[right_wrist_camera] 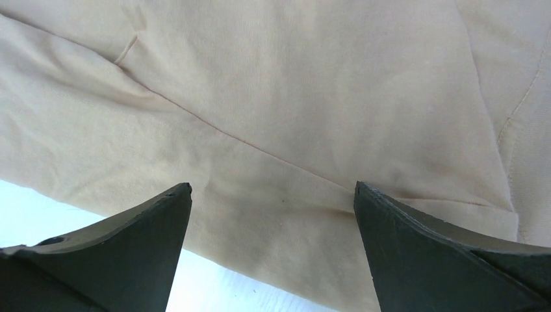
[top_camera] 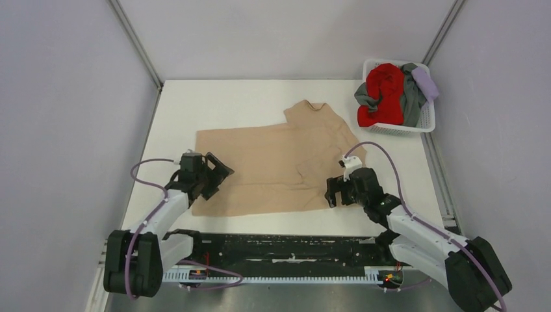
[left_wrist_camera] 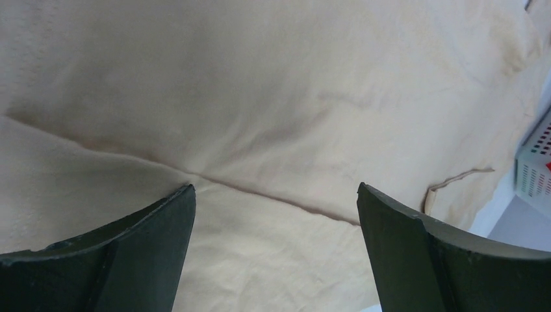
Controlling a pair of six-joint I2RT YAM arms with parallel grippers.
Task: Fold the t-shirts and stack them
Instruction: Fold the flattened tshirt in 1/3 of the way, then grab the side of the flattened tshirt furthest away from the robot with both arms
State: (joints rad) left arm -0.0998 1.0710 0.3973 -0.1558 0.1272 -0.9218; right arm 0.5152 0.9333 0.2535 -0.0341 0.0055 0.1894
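A tan t-shirt (top_camera: 279,159) lies spread on the white table, partly folded, its collar end toward the right. More t-shirts, red (top_camera: 382,94), grey (top_camera: 409,97) and pale lavender (top_camera: 425,82), are heaped in the white basket (top_camera: 419,123) at the back right. My left gripper (top_camera: 217,174) is open over the tan shirt's left edge; cloth (left_wrist_camera: 273,130) fills its view and nothing sits between the fingers (left_wrist_camera: 146,240). My right gripper (top_camera: 333,193) is open at the shirt's near right corner, where the cloth's (right_wrist_camera: 292,117) edge meets the bare table (right_wrist_camera: 214,286).
Grey walls close in both sides and the back. The basket's lattice corner (left_wrist_camera: 536,162) shows at the right of the left wrist view. A black rail (top_camera: 279,250) runs along the near table edge between the arm bases.
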